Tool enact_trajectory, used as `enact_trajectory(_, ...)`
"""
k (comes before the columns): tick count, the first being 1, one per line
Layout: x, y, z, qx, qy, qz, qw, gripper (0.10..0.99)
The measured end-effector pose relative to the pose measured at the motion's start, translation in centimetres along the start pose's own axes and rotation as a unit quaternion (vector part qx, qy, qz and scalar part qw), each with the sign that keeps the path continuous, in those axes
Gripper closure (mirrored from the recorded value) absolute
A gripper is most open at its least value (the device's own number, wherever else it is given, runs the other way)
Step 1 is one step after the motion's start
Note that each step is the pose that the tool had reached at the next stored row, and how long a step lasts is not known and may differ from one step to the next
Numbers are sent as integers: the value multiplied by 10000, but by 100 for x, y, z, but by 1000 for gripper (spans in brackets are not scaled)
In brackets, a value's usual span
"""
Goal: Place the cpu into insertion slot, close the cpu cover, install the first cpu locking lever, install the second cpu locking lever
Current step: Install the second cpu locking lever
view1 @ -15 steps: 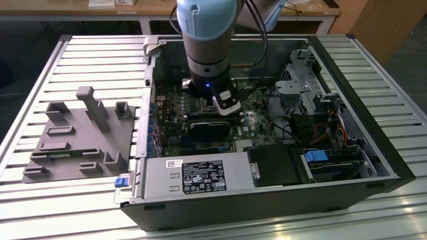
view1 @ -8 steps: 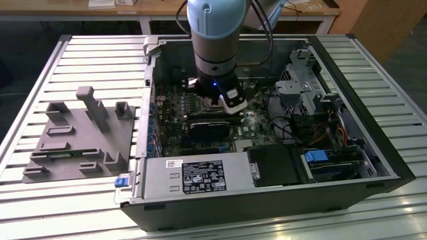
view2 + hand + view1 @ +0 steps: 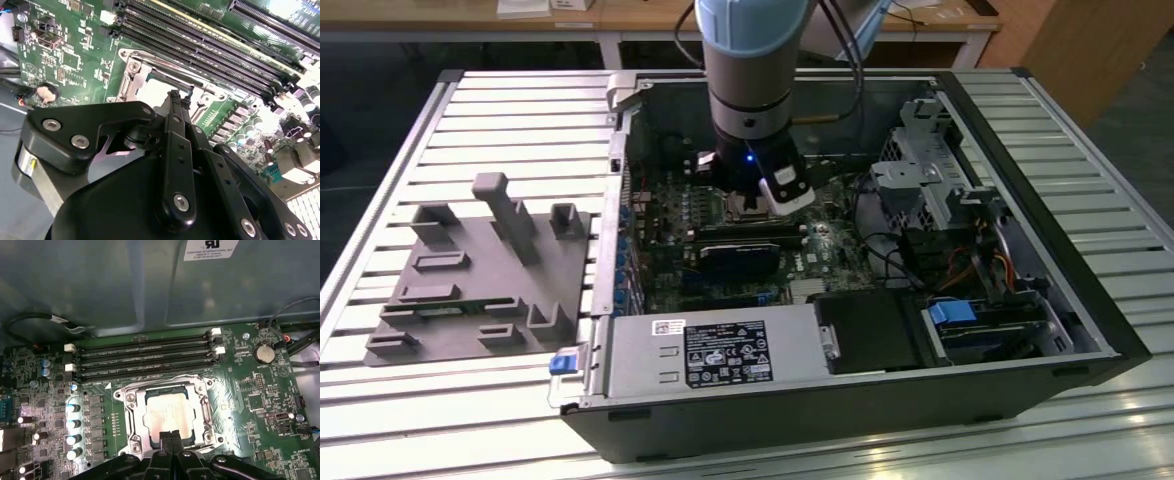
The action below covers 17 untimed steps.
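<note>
- Closest to my first wrist cam: the gripper [image 3: 171, 436], fingers pressed together with nothing between them, tips right over the 6 o'clock edge of the socket. The second wrist view shows the same black linkage fingers [image 3: 176, 107] closed to a thin point.
- Just past the tips, the cpu [image 3: 169, 416] already sits in the insertion slot [image 3: 131, 415], flat as far as I can tell. Dull silver top, square with notched corners.
- The cpu cover [image 3: 165, 383] looks to be down around the chip already: thin shiny stamped metal with a square window. I can't make out how the levers stand.
- Handling guess: the chip is light, rigid and fragile underneath, so I'd only touch its edges. The cover is springy sheet metal; its outer rim is the place to push.
- Further out at 12 o'clock: four long black memory slots [image 3: 145, 357] on the green board, then grey case wall.
- Exterior view: arm reaching down into the open black tower case [image 3: 1067, 330] on a slatted metal table [image 3: 494, 120].
</note>
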<state>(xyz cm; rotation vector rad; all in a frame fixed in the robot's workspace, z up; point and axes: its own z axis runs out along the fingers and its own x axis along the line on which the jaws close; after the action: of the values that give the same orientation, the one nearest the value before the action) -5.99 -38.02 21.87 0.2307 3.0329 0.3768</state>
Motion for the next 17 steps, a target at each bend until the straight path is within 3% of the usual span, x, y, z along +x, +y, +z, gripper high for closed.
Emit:
enact_trajectory(4,9,71,18,221,-31,-21,9997,984)
enact_trajectory(6,13,120,30,297,-41,-28,9995,984)
enact_trajectory(10,21,229,57,394,-55,-37,9992,984)
enact_trajectory(14,-6,286,74,486,-68,-47,9988,984)
enact_trajectory(17,-22,310,81,521,-73,-49,9986,984)
